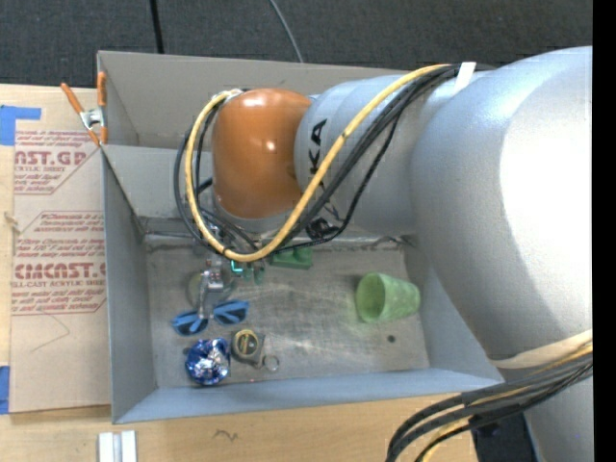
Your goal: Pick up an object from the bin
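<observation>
The hand [211,290] sits low at the left of the bin [125,287], right over a blue winged plastic piece [214,316]. Spread or pressed together, can't tell. Blue-white crumpled ball [207,361] and small brass round thing [244,343] lie near; green cup [386,297] on its side, well apart.

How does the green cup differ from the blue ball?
The green cup is plain pale green; the blue ball is glossy blue with white flecks. The cup lies on its side, right of centre; the ball sits front left. The cup looks larger than the ball. Both rest on the bin floor.
</observation>
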`<state>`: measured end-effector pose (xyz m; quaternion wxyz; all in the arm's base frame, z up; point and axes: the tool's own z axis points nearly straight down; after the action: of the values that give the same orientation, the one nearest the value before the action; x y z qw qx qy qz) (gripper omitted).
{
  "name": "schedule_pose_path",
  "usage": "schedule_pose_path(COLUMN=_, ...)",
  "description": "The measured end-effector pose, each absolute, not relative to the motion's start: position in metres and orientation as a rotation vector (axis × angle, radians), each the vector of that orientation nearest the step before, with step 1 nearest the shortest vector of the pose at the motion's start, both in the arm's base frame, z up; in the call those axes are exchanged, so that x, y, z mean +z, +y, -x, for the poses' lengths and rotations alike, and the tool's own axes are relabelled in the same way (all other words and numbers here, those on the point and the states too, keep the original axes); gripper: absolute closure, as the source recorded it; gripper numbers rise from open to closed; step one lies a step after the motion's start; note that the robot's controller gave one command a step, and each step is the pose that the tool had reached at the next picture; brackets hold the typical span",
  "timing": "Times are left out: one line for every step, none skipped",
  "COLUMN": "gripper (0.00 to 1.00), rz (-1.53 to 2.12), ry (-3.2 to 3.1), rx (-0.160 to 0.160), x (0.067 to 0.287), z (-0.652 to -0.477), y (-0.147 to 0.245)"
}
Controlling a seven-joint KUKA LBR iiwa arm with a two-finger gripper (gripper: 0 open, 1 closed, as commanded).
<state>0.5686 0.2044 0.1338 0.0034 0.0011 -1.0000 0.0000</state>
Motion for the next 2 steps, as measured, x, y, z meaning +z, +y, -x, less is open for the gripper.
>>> schedule_pose_path(gripper=0.0, rz=-0.187, ry=-3.154, rx=-0.011, x=0.0858, z=-0.5405, y=0.1742)
schedule_pose_path(gripper=1.0, rz=-0.186, ry=-3.15, rx=-0.01, x=0.0867, z=-0.5402, y=0.1735)
